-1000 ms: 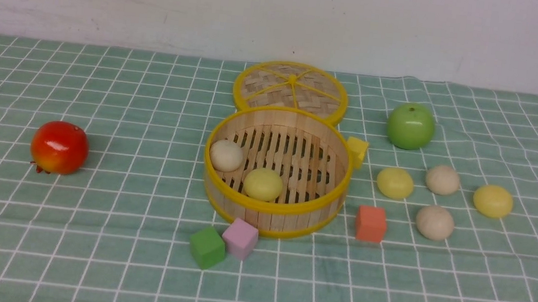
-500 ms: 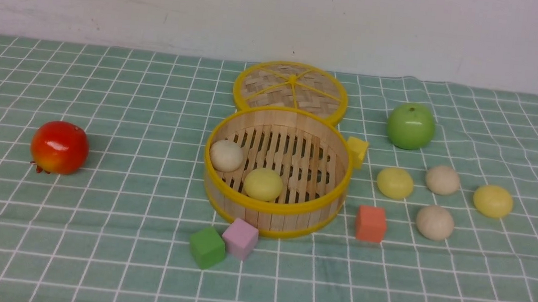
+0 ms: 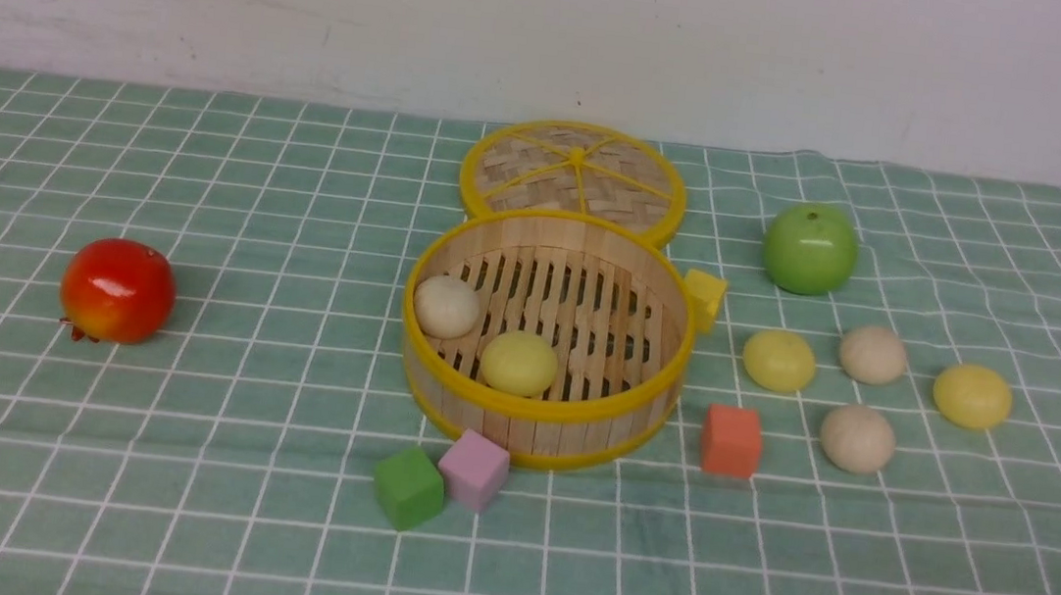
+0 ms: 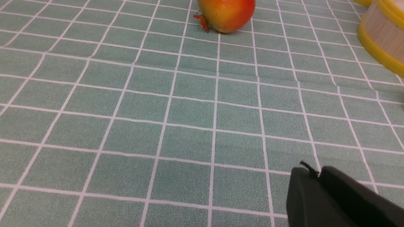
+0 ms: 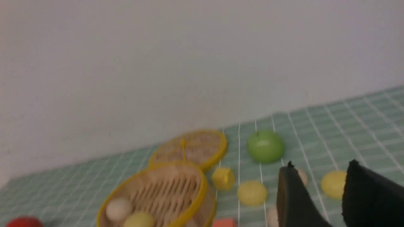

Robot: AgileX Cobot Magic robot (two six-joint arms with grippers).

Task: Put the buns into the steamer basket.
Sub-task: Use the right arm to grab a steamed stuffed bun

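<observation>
Two buns are in: a beige bun [image 3: 447,306] and a yellow bun [image 3: 519,362] sit on the slats of the basket [image 3: 539,407], at its left and front. The other four lie on the cloth to the basket's right. They are the inner yellow [image 3: 779,360], the back beige [image 3: 873,354], the front beige [image 3: 857,438] and the outer yellow [image 3: 972,395], all apart from one another.

So I judge I am between carries, about to fetch the third. Neither arm shows in the front view. My right pincer [image 5: 321,164] is released, with nothing between its fingers, and is raised well above the cloth facing that group. My left pincer [image 4: 317,172] is clenched on nothing, low over bare cloth on the red apple's [image 4: 227,14] side — no use here.

The fetch falls to the right pincer. I would take the inner yellow, since it is nearest the basket. That means coming down from above with the fingers astride the dome, clear of the orange cube [image 3: 731,441] in front of it. I would close gently — a smooth round thing may squirt out — then lift over the rim and release above the bare slats on the right.
</observation>
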